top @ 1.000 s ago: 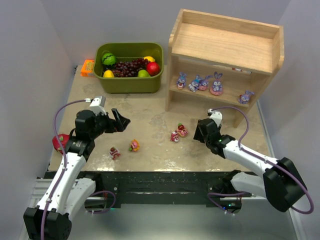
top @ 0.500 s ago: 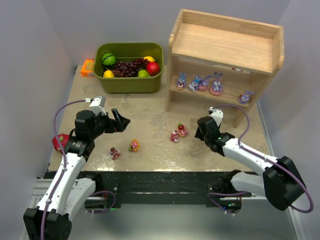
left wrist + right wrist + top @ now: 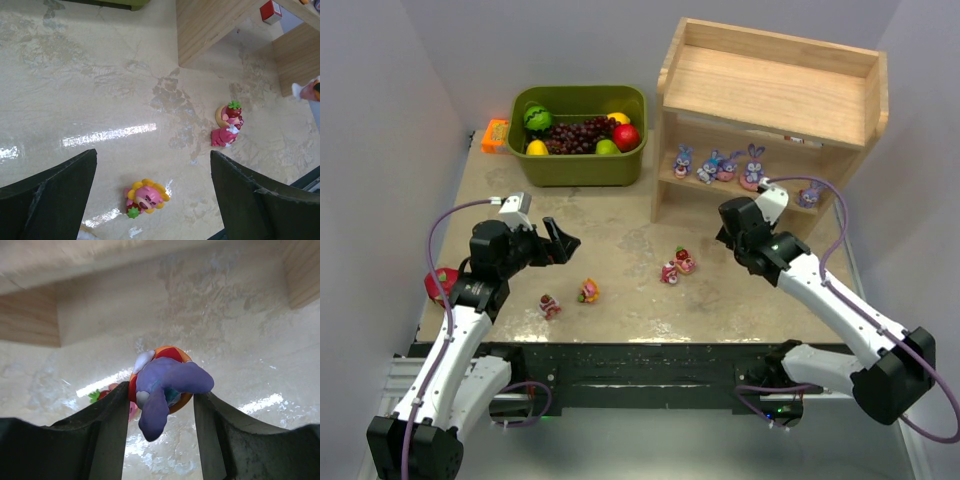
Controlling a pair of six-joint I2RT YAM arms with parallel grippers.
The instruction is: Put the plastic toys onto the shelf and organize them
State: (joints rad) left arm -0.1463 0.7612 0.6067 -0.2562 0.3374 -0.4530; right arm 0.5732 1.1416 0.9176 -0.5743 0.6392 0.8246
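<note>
My right gripper [image 3: 160, 407] is shut on a purple long-eared bunny [image 3: 167, 382] with an orange-red base, held in the air in front of the wooden shelf [image 3: 770, 95]; from above that gripper [image 3: 727, 233] hides the toy. Several bunnies [image 3: 727, 166] stand on the lower tier. Two pink bears [image 3: 677, 266] lie on the table left of the right gripper. My left gripper [image 3: 563, 243] hangs open above a yellow-flower bear [image 3: 146, 196], with nothing between its fingers. Another small figurine [image 3: 549, 306] lies near the front edge.
An olive-green bin [image 3: 580, 172] of fake fruit sits at the back, left of the shelf, with an orange box [image 3: 495, 135] beside it. A pink-red object [image 3: 440, 284] lies at the table's left edge by my left arm.
My right arm has lifted and moved back toward the shelf with the bunny in its jaws. The left arm has not moved.
</note>
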